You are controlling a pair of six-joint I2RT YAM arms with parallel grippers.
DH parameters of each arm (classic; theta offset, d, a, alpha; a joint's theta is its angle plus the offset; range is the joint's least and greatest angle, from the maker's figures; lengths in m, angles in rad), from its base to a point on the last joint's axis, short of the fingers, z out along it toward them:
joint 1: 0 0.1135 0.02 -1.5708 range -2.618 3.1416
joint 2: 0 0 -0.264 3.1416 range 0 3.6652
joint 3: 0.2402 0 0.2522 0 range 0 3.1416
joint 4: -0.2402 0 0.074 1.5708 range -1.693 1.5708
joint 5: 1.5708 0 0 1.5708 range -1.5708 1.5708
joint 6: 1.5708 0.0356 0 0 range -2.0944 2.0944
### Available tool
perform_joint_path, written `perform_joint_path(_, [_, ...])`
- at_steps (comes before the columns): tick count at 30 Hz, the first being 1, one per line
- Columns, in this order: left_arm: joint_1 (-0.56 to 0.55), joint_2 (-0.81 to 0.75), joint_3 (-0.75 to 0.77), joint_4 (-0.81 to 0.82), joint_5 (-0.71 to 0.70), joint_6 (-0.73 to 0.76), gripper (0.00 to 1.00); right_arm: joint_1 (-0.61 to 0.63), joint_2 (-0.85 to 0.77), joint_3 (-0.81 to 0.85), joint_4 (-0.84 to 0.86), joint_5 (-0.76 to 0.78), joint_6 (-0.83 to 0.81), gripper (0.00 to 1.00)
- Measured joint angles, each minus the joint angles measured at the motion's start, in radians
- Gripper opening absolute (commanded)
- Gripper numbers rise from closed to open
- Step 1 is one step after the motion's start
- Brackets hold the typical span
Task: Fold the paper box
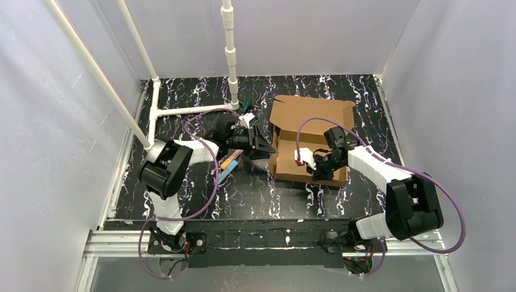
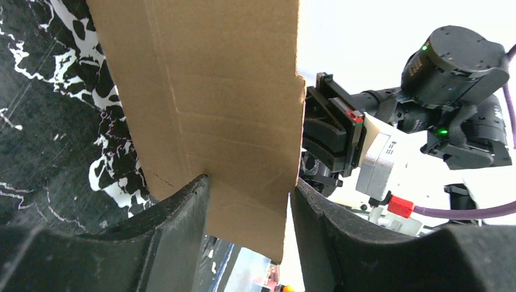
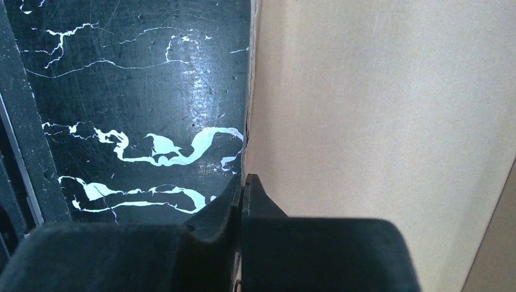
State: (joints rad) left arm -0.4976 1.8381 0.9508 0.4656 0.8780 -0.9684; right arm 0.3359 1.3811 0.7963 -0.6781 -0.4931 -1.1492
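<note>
The paper box (image 1: 307, 131) is brown corrugated cardboard, partly raised, at the table's middle right with its back flap lying open. My left gripper (image 1: 266, 146) is at the box's left side. In the left wrist view it (image 2: 249, 190) is open, with a box flap (image 2: 225, 109) standing across the gap between the fingers (image 2: 182, 213). My right gripper (image 1: 317, 169) is at the box's front wall. In the right wrist view it (image 3: 243, 180) is shut on the thin edge of a cardboard wall (image 3: 377, 109).
Coloured markers (image 1: 229, 163) lie left of the box by the left arm, and a green one (image 1: 246, 104) lies near the white pipe frame (image 1: 182, 111). White walls enclose the black marbled table (image 1: 255, 194). The right arm (image 2: 450, 79) shows behind the flap.
</note>
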Motion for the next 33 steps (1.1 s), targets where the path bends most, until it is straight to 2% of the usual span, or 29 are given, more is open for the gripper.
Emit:
perform_joint_path(11, [0.015, 0.138, -0.061, 0.513, 0.047, -0.345, 0.52, 0.000, 0.003, 0.000, 0.004, -0.004, 0.002, 0.01])
perform_joint_path(14, [0.019, 0.162, -0.068, 0.605, 0.047, -0.411, 0.52, 0.000, 0.006, 0.003, 0.003, -0.004, 0.002, 0.01])
perform_joint_path(16, [0.021, 0.169, -0.076, 0.647, 0.045, -0.443, 0.49, 0.000, 0.009, 0.005, 0.004, -0.006, 0.002, 0.01])
perform_joint_path(21, [0.027, 0.174, -0.090, 0.688, 0.027, -0.488, 0.23, 0.000, 0.010, 0.005, 0.003, -0.007, 0.002, 0.01])
perform_joint_path(23, [0.027, 0.188, -0.091, 0.700, 0.021, -0.496, 0.18, 0.000, 0.011, 0.006, 0.003, -0.007, 0.003, 0.01])
perform_joint_path(29, [0.027, 0.220, -0.102, 0.698, 0.012, -0.511, 0.16, 0.000, 0.011, 0.006, 0.003, -0.007, 0.003, 0.01])
perform_joint_path(33, [0.027, 0.220, -0.102, 0.674, 0.011, -0.493, 0.24, 0.000, 0.011, 0.006, 0.003, -0.007, 0.003, 0.01])
